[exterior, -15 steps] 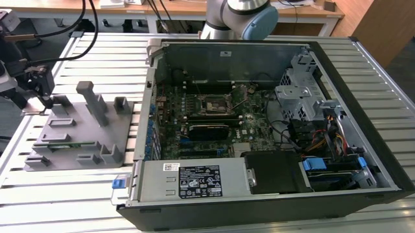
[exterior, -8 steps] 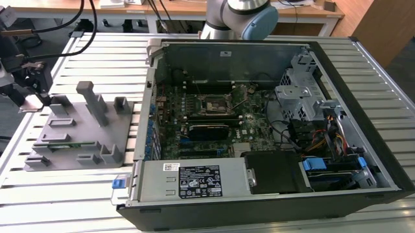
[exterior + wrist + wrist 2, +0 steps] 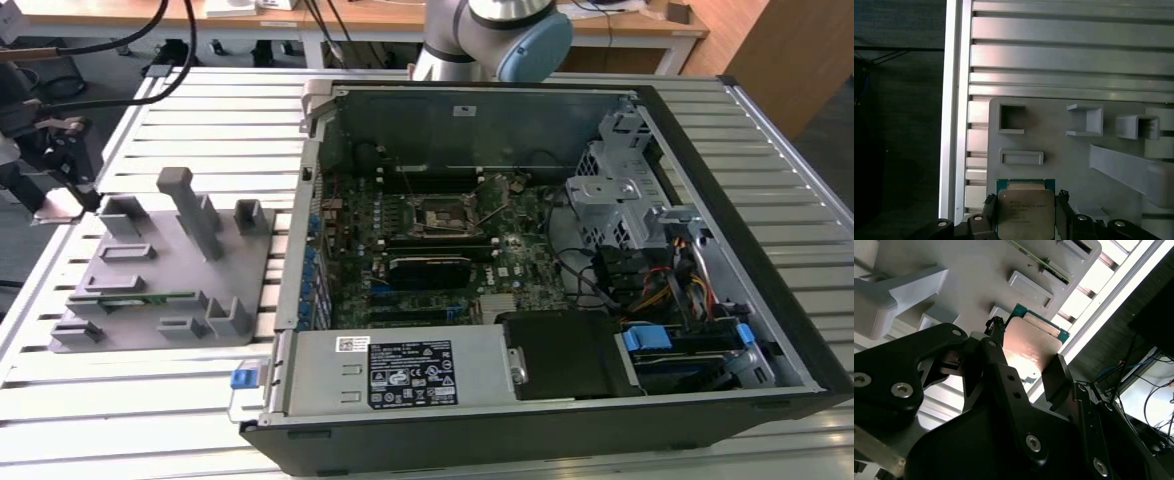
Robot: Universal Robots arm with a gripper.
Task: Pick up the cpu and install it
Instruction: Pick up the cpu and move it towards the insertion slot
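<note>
First wrist view: cpu (image 3: 1025, 215) sat between the two black fingers (image 3: 990, 212) of the tool (image 3: 1025, 200). Silver-grey lid faced the camera, and a green edge showed along the chip's far side. One finger pressed on each of two opposite edges. The jaws stood only as wide as the chip and were closed on it. Grey fixture (image 3: 1064, 155) with raised pockets lay beyond the chip on the slatted worktop (image 3: 1069, 55). The chip overlapped the fixture edge nearest the worktop's rim.

Second wrist view: same grip from another angle. The lid caught a pinkish glare and one green corner was visible. A finger touched the chip on either side. The chip's underside touched nothing beneath it.

Exterior view: tool (image 3: 54, 195) was at the exterior view's far left, just past the fixture's left edge and near the worktop's rim. The pale chip (image 3: 60, 207) was at its tip. A green memory stick (image 3: 134, 297) lay in a fixture slot. The open case (image 3: 534, 425) lay to the exterior view's right of the fixture. Its socket (image 3: 441, 213) sat mid-board, well apart from the cpu and the tool. The arm (image 3: 487, 35) rose behind the case.
</note>
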